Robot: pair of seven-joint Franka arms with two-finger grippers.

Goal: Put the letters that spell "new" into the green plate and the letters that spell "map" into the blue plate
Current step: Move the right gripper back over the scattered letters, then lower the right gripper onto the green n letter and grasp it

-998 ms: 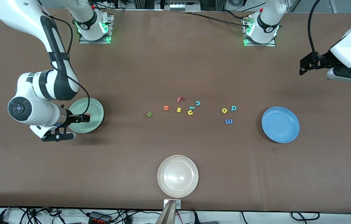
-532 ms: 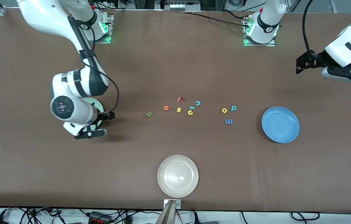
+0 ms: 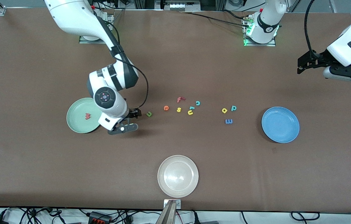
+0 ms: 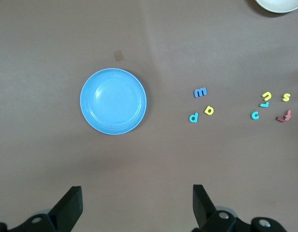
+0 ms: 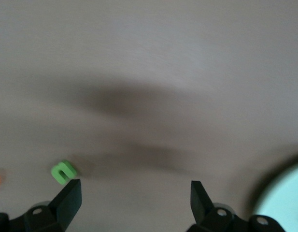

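The salmon-red w (image 3: 87, 116) lies in the green plate (image 3: 75, 122). My right gripper (image 3: 133, 117) hangs open and holds nothing, low over the table between that plate and the green n (image 3: 149, 114). In the right wrist view the n (image 5: 63, 171) lies just outside one fingertip (image 5: 67, 195), and the plate's rim (image 5: 286, 195) shows at the edge. The orange e (image 3: 166, 108) lies past the n, toward the left arm's end. The yellow a (image 3: 224, 110), teal p (image 3: 234, 108) and blue m (image 3: 229, 121) lie near the bare blue plate (image 3: 280, 124). My left gripper (image 3: 300, 66) waits open, high above the table near its end.
A red f (image 3: 180, 99), yellow s (image 3: 178, 109), yellow u (image 3: 190, 112) and teal c (image 3: 197, 103) lie clustered between the e and the a. A cream-white plate (image 3: 177, 176) sits nearer the front camera, by the table's edge.
My right arm has swung from over the green plate toward the n, and the w now shows lying in the plate. The left arm has barely shifted.
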